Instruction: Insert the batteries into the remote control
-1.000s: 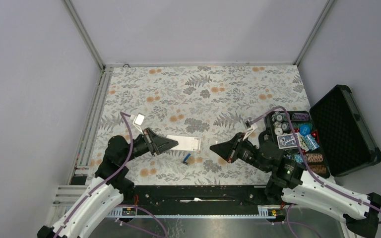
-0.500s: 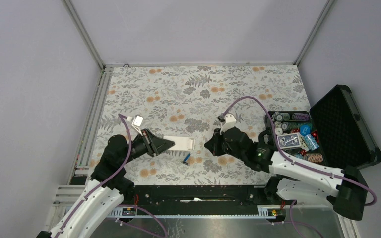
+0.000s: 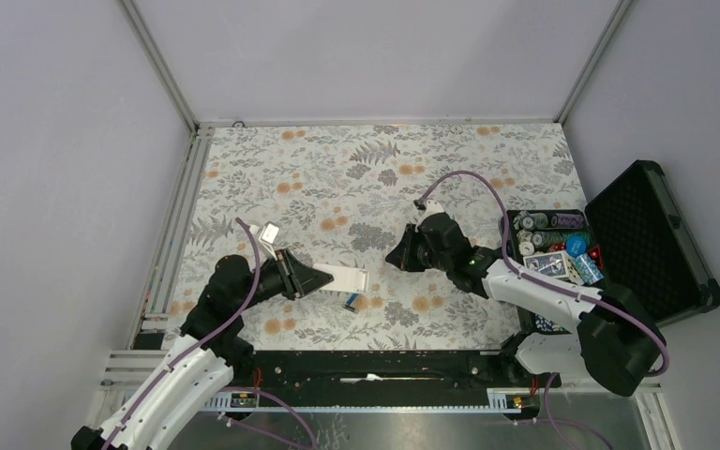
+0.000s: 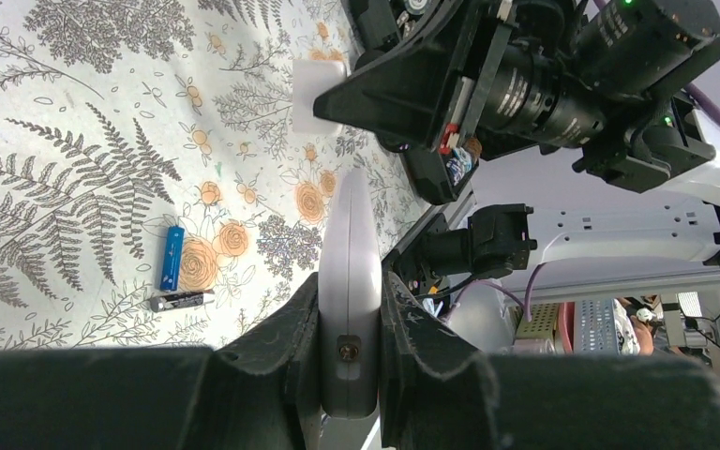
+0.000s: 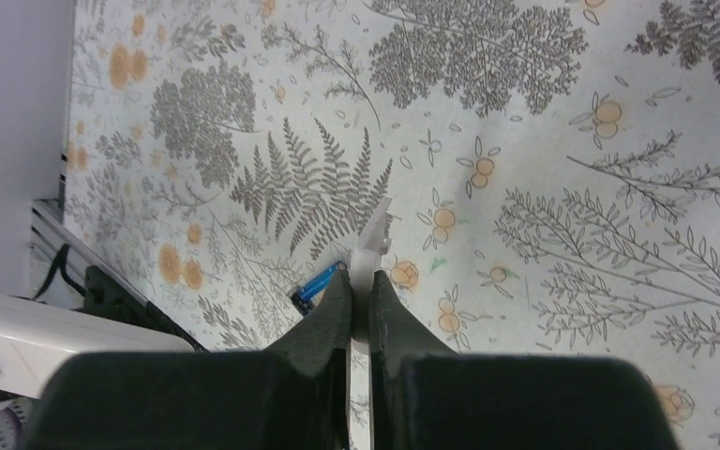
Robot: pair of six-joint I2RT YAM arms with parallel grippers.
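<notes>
Left gripper (image 4: 349,298) clamped on remote control (image 4: 349,225), held flat near the tabletop's (image 3: 384,169) near edge. Right gripper (image 5: 360,281) pinched on thin white panel (image 5: 376,232). Batteries (image 4: 171,257) lie on tabletop just beside remote control, near edge.

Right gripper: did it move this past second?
Yes. The right gripper, pinching a white cover, has swung away from the black case, toward the mat's far side.

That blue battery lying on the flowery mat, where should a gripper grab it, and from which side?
Probably its middle, from straight above, fingers closing across its round sides. The blue battery lies flat and slim on the mat, with a darker battery close to one end.
</notes>
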